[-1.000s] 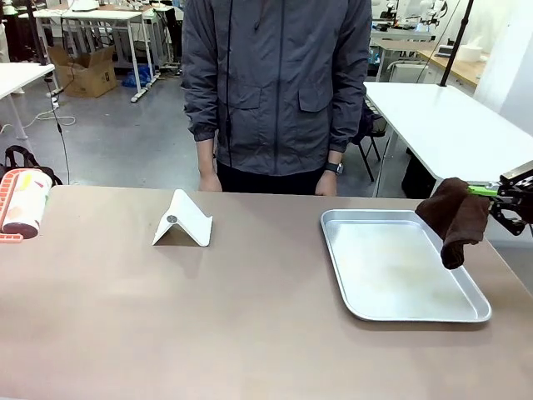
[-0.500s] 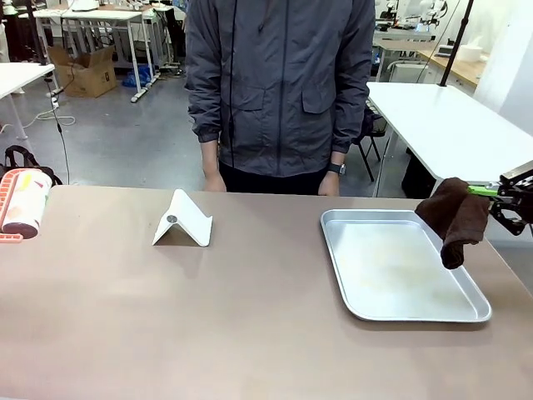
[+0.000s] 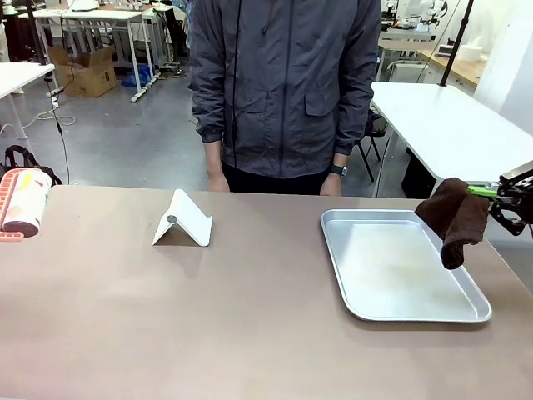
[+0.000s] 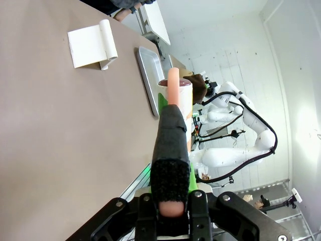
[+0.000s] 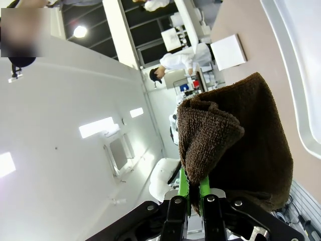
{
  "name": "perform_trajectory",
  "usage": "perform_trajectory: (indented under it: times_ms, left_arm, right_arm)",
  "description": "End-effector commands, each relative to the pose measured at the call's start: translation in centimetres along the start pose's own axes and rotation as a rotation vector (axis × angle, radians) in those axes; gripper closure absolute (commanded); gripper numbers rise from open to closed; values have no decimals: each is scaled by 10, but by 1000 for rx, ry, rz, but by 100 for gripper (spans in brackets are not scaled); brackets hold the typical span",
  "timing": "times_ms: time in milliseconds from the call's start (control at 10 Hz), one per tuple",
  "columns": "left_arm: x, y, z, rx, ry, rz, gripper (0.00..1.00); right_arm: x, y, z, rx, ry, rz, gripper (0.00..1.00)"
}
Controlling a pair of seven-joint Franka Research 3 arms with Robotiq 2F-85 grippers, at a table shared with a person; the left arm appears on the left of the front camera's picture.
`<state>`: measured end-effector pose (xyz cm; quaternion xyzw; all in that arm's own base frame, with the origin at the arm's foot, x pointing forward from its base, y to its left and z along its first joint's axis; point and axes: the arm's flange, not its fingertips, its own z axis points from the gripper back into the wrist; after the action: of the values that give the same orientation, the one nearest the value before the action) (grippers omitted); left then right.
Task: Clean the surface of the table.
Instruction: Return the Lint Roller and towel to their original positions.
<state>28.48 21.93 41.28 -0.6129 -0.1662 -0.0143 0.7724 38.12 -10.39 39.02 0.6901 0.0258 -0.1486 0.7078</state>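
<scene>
Brownish-taupe surface [image 3: 250, 325], the thing to be cleaned, is spread across the front view with its long axis running left to right and its far edge met by a person's jacket [image 3: 283, 83]. No wiping has yet begun, it is judged. The right end effector [image 3: 500, 193] is clamped on a brown cloth [image 3: 455, 218], which is hung above the right rim of a metal tray [image 3: 400, 310], clear of the surface. The left end effector [image 4: 171, 211] is closed on the dark-sleeved handle of a lint roller [image 3: 21, 204], held off the left edge. A white folded stand [image 3: 183, 221] is seen left of centre. For the next move, lowering the cloth onto bare surface beside the tray would be called for.
</scene>
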Motion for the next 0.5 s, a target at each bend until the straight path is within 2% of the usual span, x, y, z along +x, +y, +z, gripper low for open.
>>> perform_trajectory:
  times_ms: [0, 200, 400]
  left_arm:
    - [9, -22, -19, -1, -22, 26, 79]
    - [40, -68, -64, 45, 118, 4, 79]
    - [81, -106, -123, 125, 241, 4, 79]
  right_arm:
    - [14, 18, -26, -16, 0, -11, 91]
    - [32, 48, -85, -87, 40, -22, 91]
    - [49, 71, -160, -169, 56, -36, 91]
